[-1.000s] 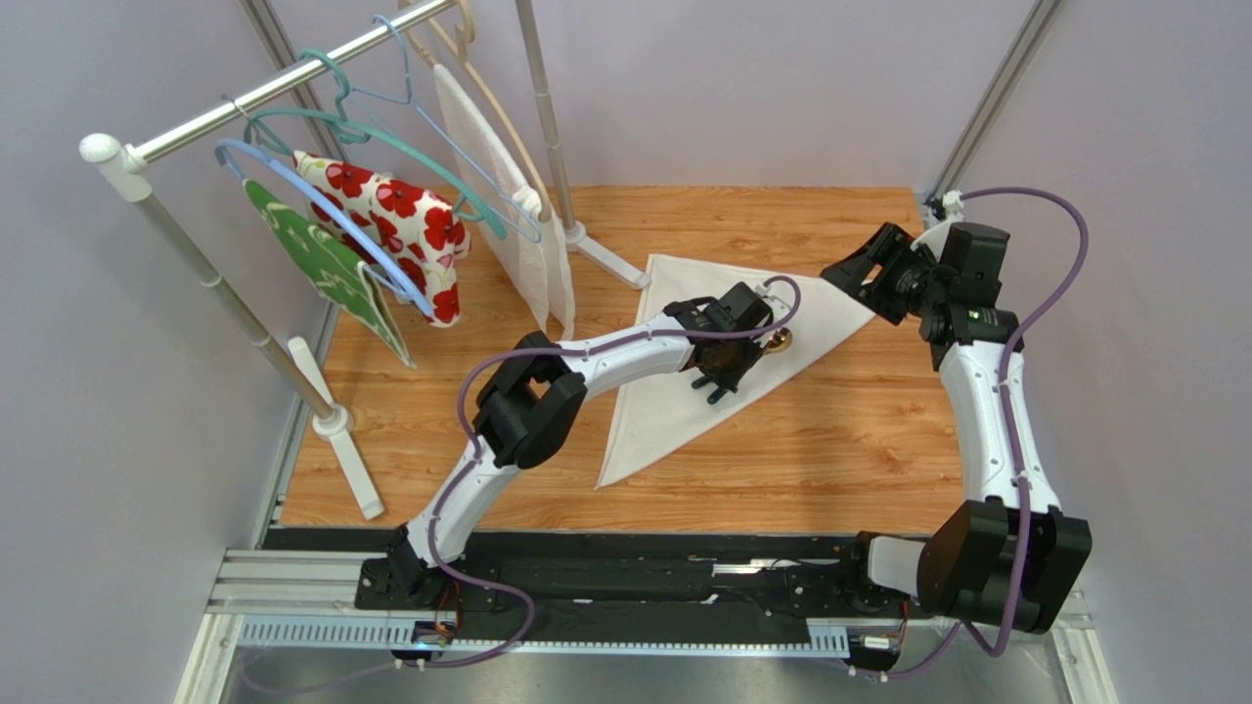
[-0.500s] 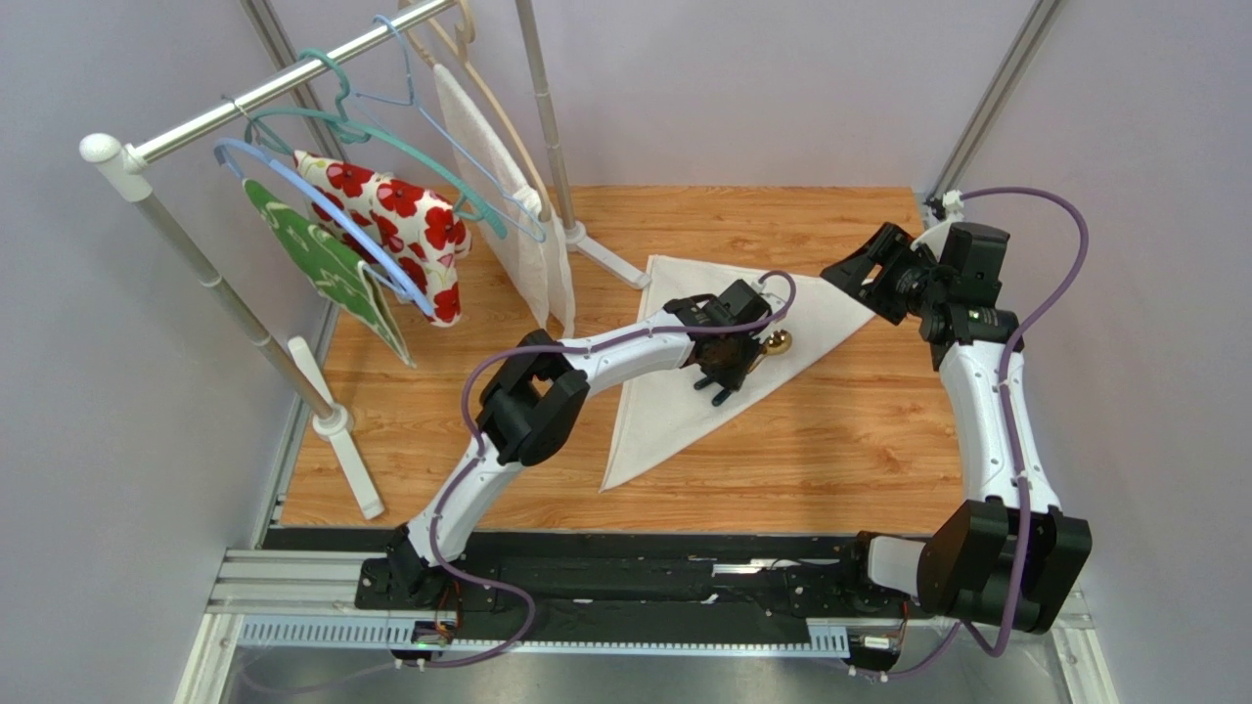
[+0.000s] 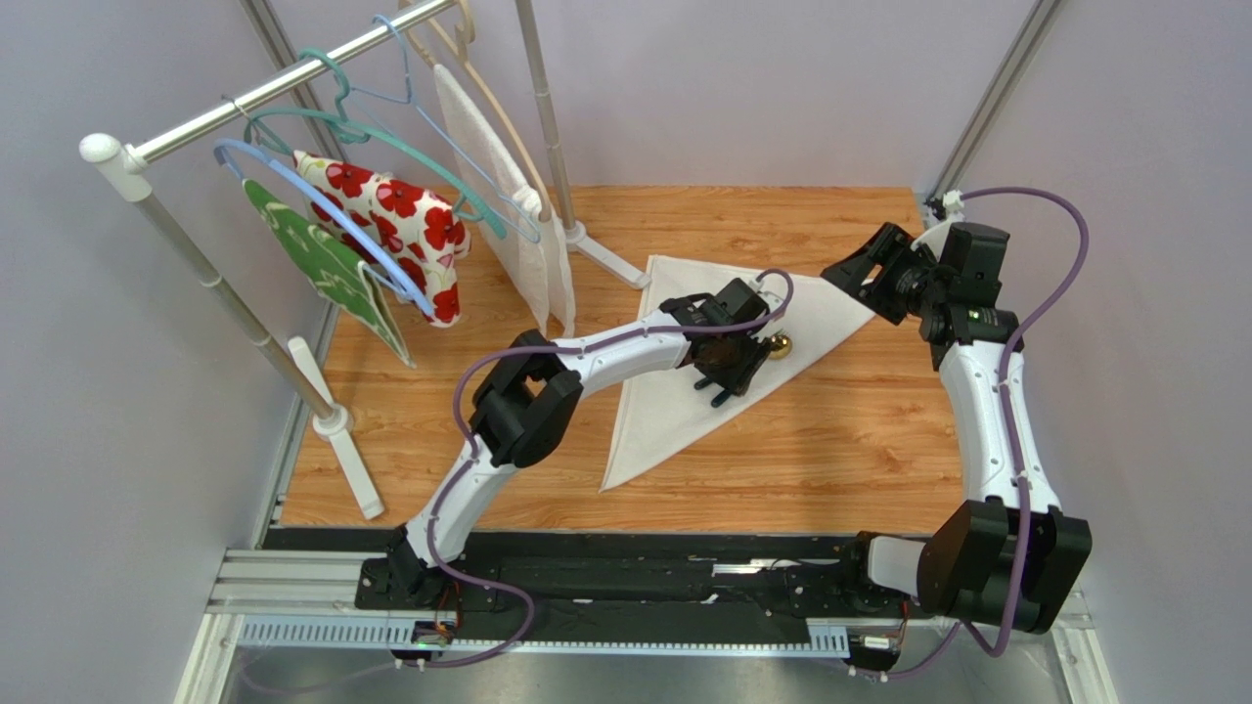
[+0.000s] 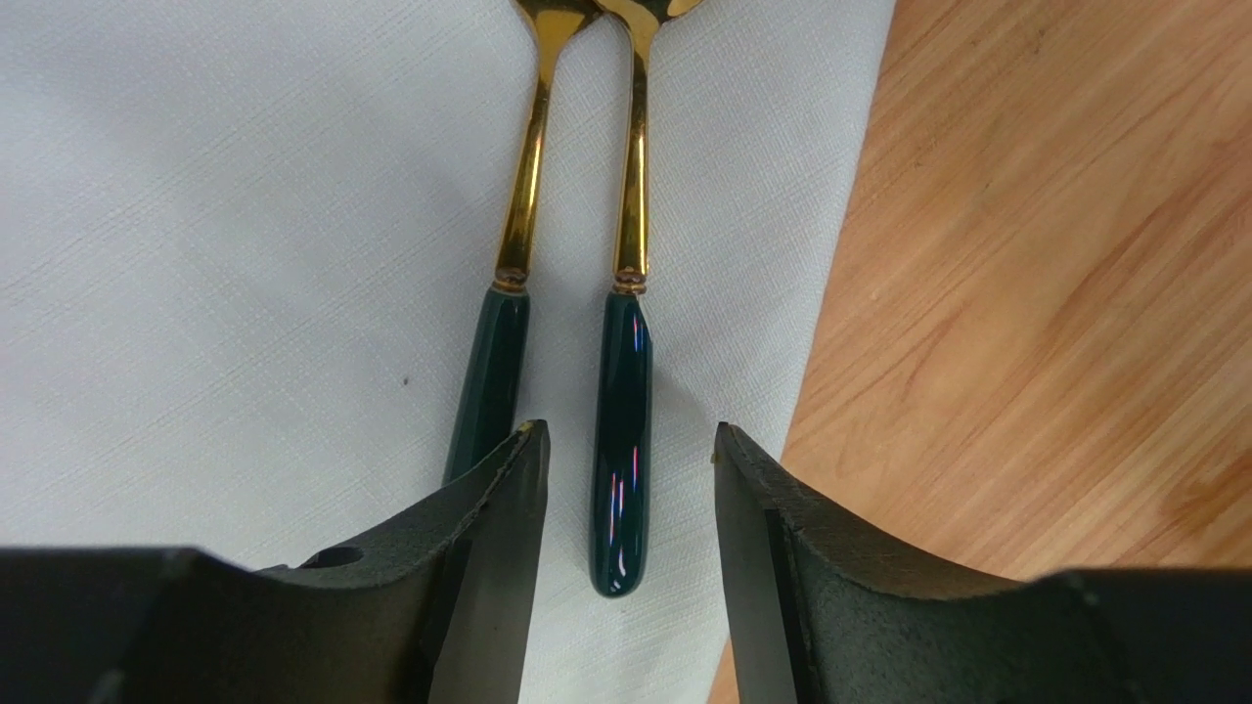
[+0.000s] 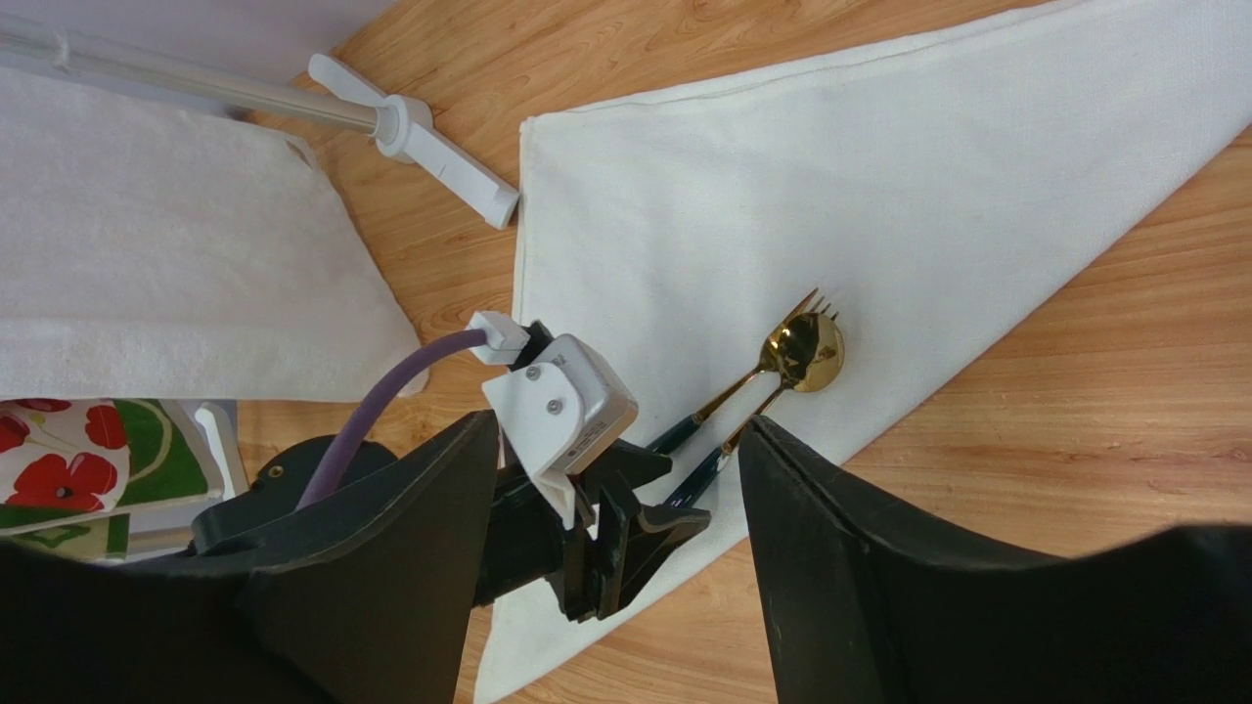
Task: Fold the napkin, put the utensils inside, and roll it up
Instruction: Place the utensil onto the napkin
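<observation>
Presently on the table [image 3: 882,455], a wood-grain top, one napkin [image 3: 662,426], off-white, lies flat in a triangle. On the napkin, just inside its long edge, are the utensils [image 4: 635,191]: two pieces, side by side and nearly parallel, with dark green handles and gold stems and heads. From the right wrist a spoon bowl and fork tines show together, right by that edge. The left tool [image 4: 629,440] is low over the napkin, jaws spread. One handle end lies between the fingers with a gap on either side. The other handle runs under the edge of one finger; contact there cannot be told. The right tool [image 5: 617,426] is raised above the napkin's far right corner, jaws spread and holding nothing. Left of the napkin stands a white clothes rack [image 3: 265,110] with hangers. Nearest the napkin on it hangs a textured white cloth [image 3: 507,176], and farther from the napkin a red-flowered cloth [image 3: 404,213] and a green-patterned one [image 3: 331,272]. Pale lilac-grey walls enclose the table.
</observation>
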`<action>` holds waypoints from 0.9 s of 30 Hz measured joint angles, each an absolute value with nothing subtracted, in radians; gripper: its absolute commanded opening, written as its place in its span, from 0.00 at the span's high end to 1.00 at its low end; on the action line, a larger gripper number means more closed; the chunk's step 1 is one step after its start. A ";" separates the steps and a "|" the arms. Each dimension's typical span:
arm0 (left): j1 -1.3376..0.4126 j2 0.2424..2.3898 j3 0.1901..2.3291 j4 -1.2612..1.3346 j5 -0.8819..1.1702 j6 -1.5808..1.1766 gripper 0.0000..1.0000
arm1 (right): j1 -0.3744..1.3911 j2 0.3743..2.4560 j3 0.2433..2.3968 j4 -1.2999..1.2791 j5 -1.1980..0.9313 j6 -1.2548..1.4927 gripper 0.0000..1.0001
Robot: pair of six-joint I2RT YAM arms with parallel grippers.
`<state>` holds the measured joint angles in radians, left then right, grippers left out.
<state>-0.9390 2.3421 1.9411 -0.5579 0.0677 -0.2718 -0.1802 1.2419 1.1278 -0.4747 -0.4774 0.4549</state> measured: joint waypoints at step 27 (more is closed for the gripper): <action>-0.939 1.709 1.076 -0.304 0.010 -0.335 0.46 | -0.386 1.805 1.414 -0.534 -0.132 0.390 0.43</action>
